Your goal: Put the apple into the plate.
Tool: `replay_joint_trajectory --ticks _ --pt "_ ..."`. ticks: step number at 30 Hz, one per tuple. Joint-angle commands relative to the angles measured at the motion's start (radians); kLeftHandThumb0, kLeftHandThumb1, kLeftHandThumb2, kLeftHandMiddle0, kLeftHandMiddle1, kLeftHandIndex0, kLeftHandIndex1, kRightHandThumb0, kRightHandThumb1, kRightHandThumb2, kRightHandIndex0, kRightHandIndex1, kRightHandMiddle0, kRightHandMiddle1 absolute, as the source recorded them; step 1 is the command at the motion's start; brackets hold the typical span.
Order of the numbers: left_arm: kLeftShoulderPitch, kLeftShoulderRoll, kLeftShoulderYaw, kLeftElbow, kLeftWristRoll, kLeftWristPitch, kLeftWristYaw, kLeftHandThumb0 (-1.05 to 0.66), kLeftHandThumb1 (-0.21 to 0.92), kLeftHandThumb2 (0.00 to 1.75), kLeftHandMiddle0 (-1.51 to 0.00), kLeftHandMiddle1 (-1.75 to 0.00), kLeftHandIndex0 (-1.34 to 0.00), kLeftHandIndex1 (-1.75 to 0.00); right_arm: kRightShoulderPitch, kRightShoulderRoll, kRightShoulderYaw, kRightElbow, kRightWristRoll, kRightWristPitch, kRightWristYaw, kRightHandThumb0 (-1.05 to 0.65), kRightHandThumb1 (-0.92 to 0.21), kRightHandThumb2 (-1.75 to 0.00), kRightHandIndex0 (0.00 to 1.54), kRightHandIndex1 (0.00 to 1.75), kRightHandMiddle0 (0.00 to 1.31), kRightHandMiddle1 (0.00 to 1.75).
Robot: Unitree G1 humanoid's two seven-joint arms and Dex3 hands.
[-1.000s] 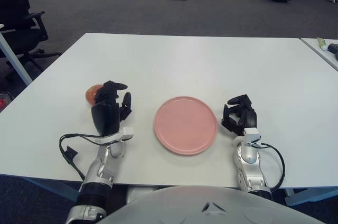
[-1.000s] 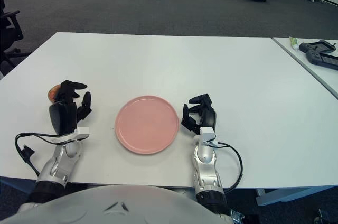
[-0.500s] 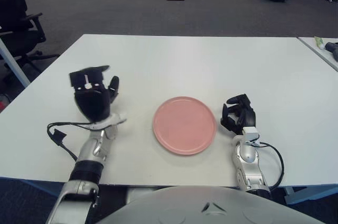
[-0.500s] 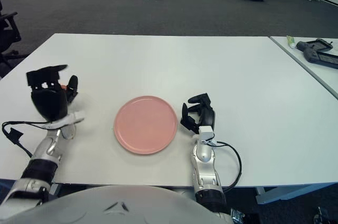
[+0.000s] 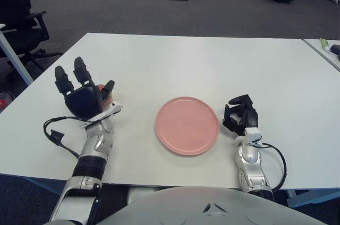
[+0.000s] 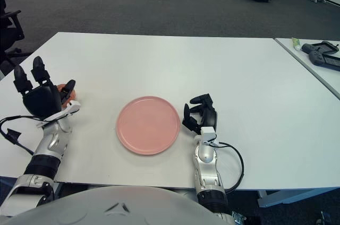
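Black fingers stand spread and upright on your left hand, so it grips nothing at the moment; the palm faces away from the camera, toward the apple, and hides most of it. Only a reddish sliver of the fruit shows between the thumb and the palm edge, just beyond the hand and to the left of the pink plate. Whether the palm touches the apple you cannot tell from either eye.

That open, raised pose reads as a pre-grasp: the fingers are fanned wide so they can close around the fruit from the near side. You will likely need to bring the hand forward and down before curling.

The plate lies flat at the middle of the white table, bare, apart from the apple and between the two hands, so the carry is a short sideways move to the right.

Your right hand shows just right of the plate, fingers curled in on nothing, idle. It sits close to the rim, so keep it out of the way when the left hand comes across.
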Motion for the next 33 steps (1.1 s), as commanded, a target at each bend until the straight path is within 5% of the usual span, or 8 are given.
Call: replay_joint_trajectory --ticks 1,23,33 --pt "-0.046 0.042 -0.013 0.059 -0.020 0.006 -0.041 -1.05 0.84 0.20 0.00 0.00 0.00 0.00 0.018 0.000 -0.002 0.036 0.005 0.022 0.006 -0.40 -0.59 -0.98 0.98 1.75 0.41 1.75" --pt "-0.176 0.166 -0.129 0.344 -0.139 -0.115 -0.322 -1.05 0.81 0.14 0.00 0.00 0.00 0.00 0.015 -0.006 -0.011 0.042 0.002 0.019 0.005 -0.40 -0.59 -0.98 0.97 1.75 0.41 1.75" --pt "-0.307 0.176 -0.190 0.654 -0.181 -0.239 -0.361 -1.05 0.84 0.13 0.00 0.00 0.00 0.00 0.013 -0.004 -0.014 0.045 0.003 0.012 0.003 -0.40 -0.58 -0.99 0.97 1.75 0.41 1.75"
